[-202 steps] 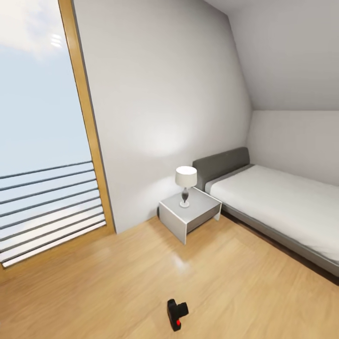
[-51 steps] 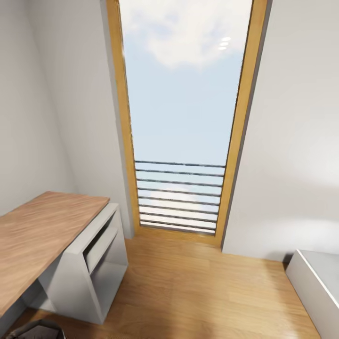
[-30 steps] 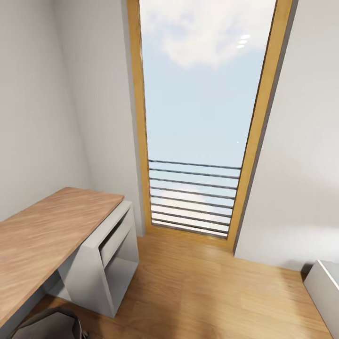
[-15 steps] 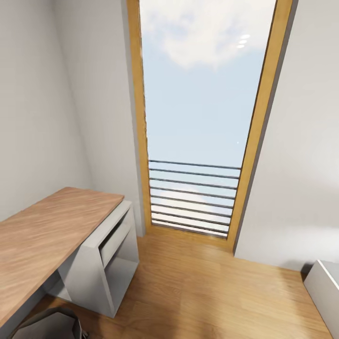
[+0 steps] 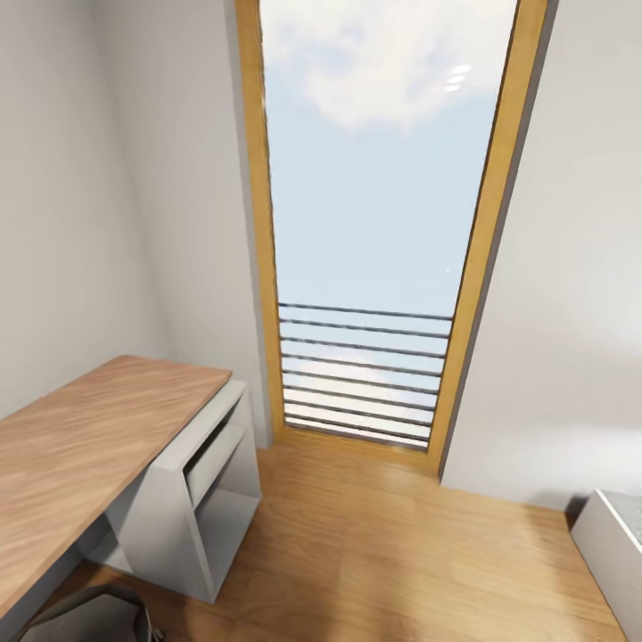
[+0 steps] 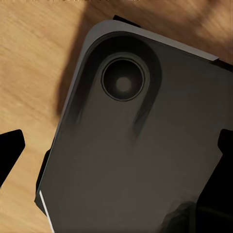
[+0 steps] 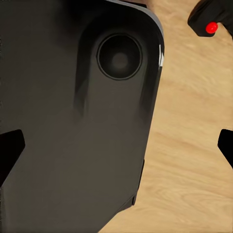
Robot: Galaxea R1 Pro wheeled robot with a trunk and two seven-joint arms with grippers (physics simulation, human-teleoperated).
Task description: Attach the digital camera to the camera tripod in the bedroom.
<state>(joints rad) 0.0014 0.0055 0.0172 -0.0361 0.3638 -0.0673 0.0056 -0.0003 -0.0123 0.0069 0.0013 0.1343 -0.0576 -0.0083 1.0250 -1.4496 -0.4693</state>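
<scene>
Robot faces the window while the digital camera lies on the floor beside its base

Head view: tall wood-framed window (image 5: 374, 223), table (image 5: 80, 437) near it, tripod unseen, so driving on risks losing the target. Left wrist view: dark base panel (image 6: 136, 145) over floor; left fingers (image 6: 9, 150) spread wide, empty. Right wrist view: digital camera (image 7: 211, 20) on wood floor (image 7: 189, 145), near the base; right fingers (image 7: 10, 145) wide, empty; rolling could knock it.

Domestic attic room: sloped white-grey walls (image 5: 116, 223), tall wood-framed window (image 5: 383, 223) with railing, wood-topped table (image 5: 80, 437), light wood floor (image 5: 374, 553).
</scene>
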